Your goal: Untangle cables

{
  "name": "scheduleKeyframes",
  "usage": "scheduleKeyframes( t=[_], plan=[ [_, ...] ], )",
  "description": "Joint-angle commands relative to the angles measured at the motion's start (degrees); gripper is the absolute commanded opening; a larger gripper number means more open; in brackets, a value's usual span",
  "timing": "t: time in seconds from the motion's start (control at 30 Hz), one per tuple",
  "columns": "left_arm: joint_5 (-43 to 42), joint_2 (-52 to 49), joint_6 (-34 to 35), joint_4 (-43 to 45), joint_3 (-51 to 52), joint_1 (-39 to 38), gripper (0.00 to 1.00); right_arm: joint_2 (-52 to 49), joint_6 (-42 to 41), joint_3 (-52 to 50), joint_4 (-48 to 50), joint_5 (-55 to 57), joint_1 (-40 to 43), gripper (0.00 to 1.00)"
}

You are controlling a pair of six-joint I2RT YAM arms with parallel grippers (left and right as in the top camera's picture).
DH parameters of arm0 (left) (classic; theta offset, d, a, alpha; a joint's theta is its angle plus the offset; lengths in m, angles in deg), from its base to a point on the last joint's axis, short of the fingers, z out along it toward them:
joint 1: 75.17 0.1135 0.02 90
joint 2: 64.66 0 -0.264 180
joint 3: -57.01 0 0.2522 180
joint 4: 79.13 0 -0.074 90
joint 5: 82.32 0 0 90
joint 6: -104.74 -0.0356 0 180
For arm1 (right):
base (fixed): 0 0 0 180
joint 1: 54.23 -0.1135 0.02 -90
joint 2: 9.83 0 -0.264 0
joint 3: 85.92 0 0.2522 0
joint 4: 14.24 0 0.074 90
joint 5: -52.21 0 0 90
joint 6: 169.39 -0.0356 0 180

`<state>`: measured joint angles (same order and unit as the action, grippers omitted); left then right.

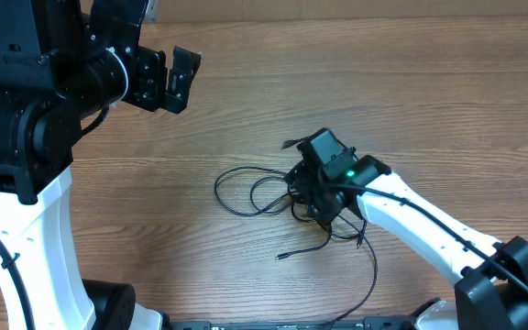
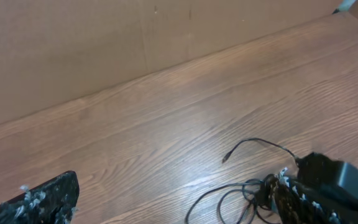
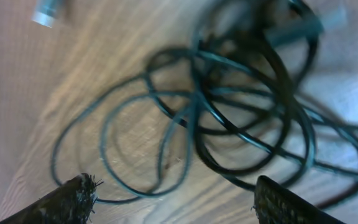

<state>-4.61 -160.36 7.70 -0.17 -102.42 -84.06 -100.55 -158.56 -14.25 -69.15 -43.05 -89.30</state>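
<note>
Cables (image 1: 255,192): one tangle of thin black cord, seen by me lying flat on the wooden counter (image 1: 401,73), right of centre and toward its near edge. In the overhead view the loose loops spread to the left of the tangle, and one strand trailed off toward the near edge. One small plug end (image 1: 280,258) lay free on the near side, a second (image 1: 287,144) on the far side. Right gripper (image 1: 312,188): set directly over the densest part of the tangle, at the end of the white right arm (image 1: 411,215), a green light (image 1: 348,174) lit on its wrist. In the right wrist view the gripper (image 3: 179,199) was spread wide, both fingertips (image 3: 73,199) at the bottom of the picture, with the overlapping loops of the cables (image 3: 229,112) lying past them. I saw no strand pinched between them; whether they touched the cord, I could not tell. A blurred metallic plug (image 3: 45,15) sat at the upper left of that view. Left gripper (image 1: 174,78): held at the far left, well apart from the tangle, fingers spread and holding nothing. Its wrist view showed one dark finger (image 2: 39,202) at the lower left, the cables (image 2: 229,196) at the lower right, one plug end (image 2: 225,160) on bare wood, and a plain brown wall (image 2: 73,50) behind the counter.
</note>
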Motion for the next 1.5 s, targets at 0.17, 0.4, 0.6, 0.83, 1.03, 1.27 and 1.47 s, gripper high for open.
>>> scheduleKeyframes(
  t=[0.17, 0.4, 0.6, 0.83, 1.03, 1.27, 1.47],
  plan=[
    [0.70, -0.07, -1.33, -0.63, -0.26, 0.33, 1.00, 0.24, -9.57, -2.10, -0.72, 0.87, -0.59, 0.80],
    [0.72, -0.07, -1.75, -1.46, -0.26, 0.33, 1.00, 0.20, -9.55, -2.29, -0.72, 7.80, -0.59, 0.80],
    [0.72, -0.07, -1.75, -1.64, -0.26, 0.33, 1.00, 0.20, -9.53, -2.43, -0.07, 10.38, -0.59, 0.61],
    [0.72, -0.07, -1.75, -2.14, -0.26, 0.33, 1.00, 0.13, -9.09, -2.67, -0.50, 12.59, -0.55, 0.40],
    [0.70, -0.07, -1.75, -2.51, -0.26, 0.33, 1.00, 0.13, -9.14, -5.31, 0.85, 12.76, -0.55, 0.38],
    [0.70, -0.07, -1.75, -2.51, -0.26, 0.33, 1.00, 0.13, -9.09, -8.11, 2.75, 12.74, -0.55, 0.04],
    [0.72, -0.07, -1.75, -2.49, -0.26, 0.33, 1.00, 0.68, 0.85, -7.37, 9.75, 6.34, -0.61, 0.04]
  ],
)
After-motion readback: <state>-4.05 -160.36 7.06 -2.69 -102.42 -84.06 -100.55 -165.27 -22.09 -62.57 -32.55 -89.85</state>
